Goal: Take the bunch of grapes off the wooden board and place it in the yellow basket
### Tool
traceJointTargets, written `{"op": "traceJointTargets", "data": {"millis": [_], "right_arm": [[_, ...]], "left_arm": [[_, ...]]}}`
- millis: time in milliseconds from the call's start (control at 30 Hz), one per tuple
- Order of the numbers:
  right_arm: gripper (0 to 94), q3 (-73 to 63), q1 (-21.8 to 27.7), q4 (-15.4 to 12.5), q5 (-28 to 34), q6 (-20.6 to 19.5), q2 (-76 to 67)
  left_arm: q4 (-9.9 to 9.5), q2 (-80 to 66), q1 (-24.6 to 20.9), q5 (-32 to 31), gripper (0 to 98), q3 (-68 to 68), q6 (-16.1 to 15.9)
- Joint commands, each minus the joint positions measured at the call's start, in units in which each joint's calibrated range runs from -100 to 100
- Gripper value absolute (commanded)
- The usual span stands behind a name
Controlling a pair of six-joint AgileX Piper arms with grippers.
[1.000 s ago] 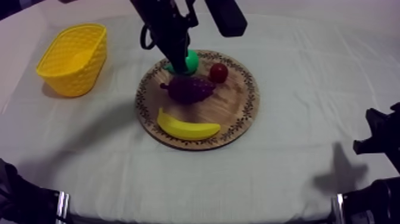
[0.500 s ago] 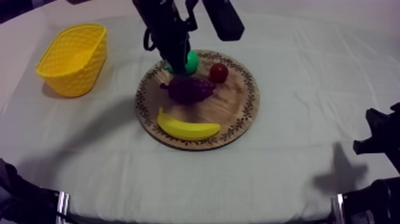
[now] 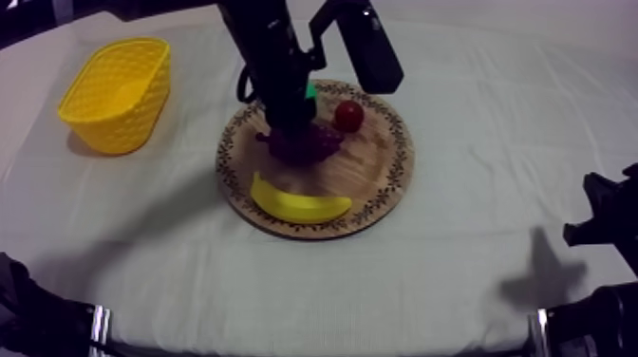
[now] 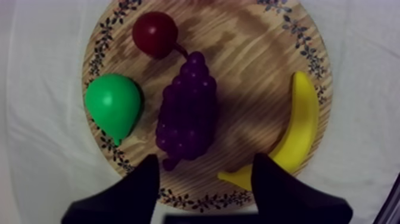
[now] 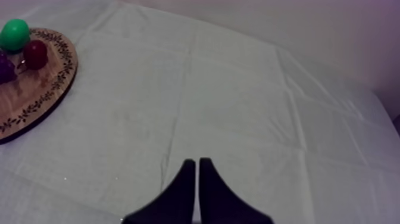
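The left tool (image 4: 205, 186) gapes wide, gripping nothing — the bunch of grapes (image 4: 187, 113) lies on the wooden board (image 4: 253, 71) just ahead of its gap. The right tool (image 5: 197, 179), pinched together and empty, sits well away.

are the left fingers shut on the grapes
No, the left fingers stand wide apart over the wooden board, not closed round the bunch of grapes.
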Motion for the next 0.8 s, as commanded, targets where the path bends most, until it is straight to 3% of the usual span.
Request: {"op": "traceJointTargets", "data": {"millis": [0, 767], "right_arm": [[0.3, 0.0, 0.0, 0.0, 0.0, 0.0, 0.0], [0.3, 0.0, 0.0, 0.0, 0.0, 0.0, 0.0]], "left_arm": [[0.06, 0.2, 0.1, 0.0, 66.0, 0.1, 0.0], [0.78, 13.2, -0.5, -2.8, 78.0, -4.3, -0.8]]}}
